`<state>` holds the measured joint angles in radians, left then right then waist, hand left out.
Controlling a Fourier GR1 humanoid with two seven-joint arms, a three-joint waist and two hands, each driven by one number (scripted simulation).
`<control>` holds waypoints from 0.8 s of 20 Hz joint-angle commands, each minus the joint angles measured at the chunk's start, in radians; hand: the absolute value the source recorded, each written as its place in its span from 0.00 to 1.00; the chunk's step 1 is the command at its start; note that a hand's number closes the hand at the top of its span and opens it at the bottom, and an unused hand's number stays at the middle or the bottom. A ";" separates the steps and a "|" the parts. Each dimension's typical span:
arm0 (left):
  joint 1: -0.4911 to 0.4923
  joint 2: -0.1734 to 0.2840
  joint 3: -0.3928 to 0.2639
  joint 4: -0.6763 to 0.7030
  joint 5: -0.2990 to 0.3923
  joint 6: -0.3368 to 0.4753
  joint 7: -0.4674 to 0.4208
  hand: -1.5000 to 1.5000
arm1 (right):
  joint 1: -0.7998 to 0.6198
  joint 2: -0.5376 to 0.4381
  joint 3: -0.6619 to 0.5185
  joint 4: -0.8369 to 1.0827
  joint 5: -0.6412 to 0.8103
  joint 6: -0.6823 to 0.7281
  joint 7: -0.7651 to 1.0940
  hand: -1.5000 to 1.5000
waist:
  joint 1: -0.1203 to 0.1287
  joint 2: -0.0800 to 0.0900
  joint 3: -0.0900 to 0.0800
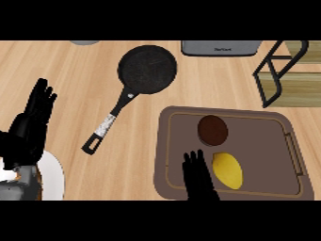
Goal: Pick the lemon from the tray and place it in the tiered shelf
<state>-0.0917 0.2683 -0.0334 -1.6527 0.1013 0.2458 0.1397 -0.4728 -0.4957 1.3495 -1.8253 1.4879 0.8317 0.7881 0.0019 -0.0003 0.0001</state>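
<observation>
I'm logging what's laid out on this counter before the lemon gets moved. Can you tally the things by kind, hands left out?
Trays: 1, brown tray
Food items: 2, lemon and dark brown round item, both on the tray
Pans: 1, black frying pan
Shelves: 1, tiered shelf
Grey things cut off at the top edge: 2, and
Plates: 1, white plate
Total: 8

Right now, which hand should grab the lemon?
Right hand: it is open over the brown tray, fingers just beside the lemon. The left hand rests open near the left edge, left of the frying pan.
</observation>
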 commanded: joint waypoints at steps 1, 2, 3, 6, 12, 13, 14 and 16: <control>0.000 -0.016 -0.002 -0.051 -0.019 0.011 0.047 0.50 | 0.006 0.010 -0.041 0.076 0.035 -0.090 -0.061 0.00 | 0.003 0.000 0.000; 0.035 -0.012 0.004 -0.025 -0.025 -0.009 -0.009 0.50 | -0.003 -0.016 -0.060 0.068 0.032 -0.114 -0.093 0.00 | 0.003 0.000 0.000; -0.002 -0.010 0.017 -0.046 -0.017 -0.001 0.043 0.50 | 0.047 -0.027 -0.035 -0.030 0.060 -0.056 -0.063 0.00 | -0.001 -0.001 0.000; 0.004 -0.024 0.015 -0.007 -0.017 -0.029 0.009 0.50 | 0.044 -0.013 -0.052 0.097 0.086 -0.155 -0.123 0.00 | 0.001 0.000 0.000; 0.004 -0.055 -0.010 -0.083 -0.068 0.009 0.057 0.50 | 0.057 0.002 -0.103 0.183 0.135 -0.225 -0.183 0.00 | 0.002 0.000 0.000; -0.049 -0.046 0.026 -0.017 -0.053 -0.005 0.057 0.50 | 0.052 0.031 -0.136 0.184 0.134 -0.211 -0.215 0.00 | -0.001 0.000 0.000; -0.072 -0.046 0.041 0.048 -0.053 -0.015 0.022 0.50 | 0.058 -0.002 -0.166 0.173 0.133 -0.226 -0.225 0.00 | -0.003 0.001 0.000; 0.061 -0.064 0.003 -0.073 -0.062 -0.022 0.021 0.50 | 0.059 0.046 -0.177 0.233 0.153 -0.216 -0.234 0.00 | 0.005 0.000 0.000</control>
<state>-0.1037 0.2293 -0.0084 -1.6770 0.0587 0.2255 0.1769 -0.4289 -0.4813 1.2057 -1.6592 1.6093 0.6390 0.5798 0.0028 -0.0004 0.0001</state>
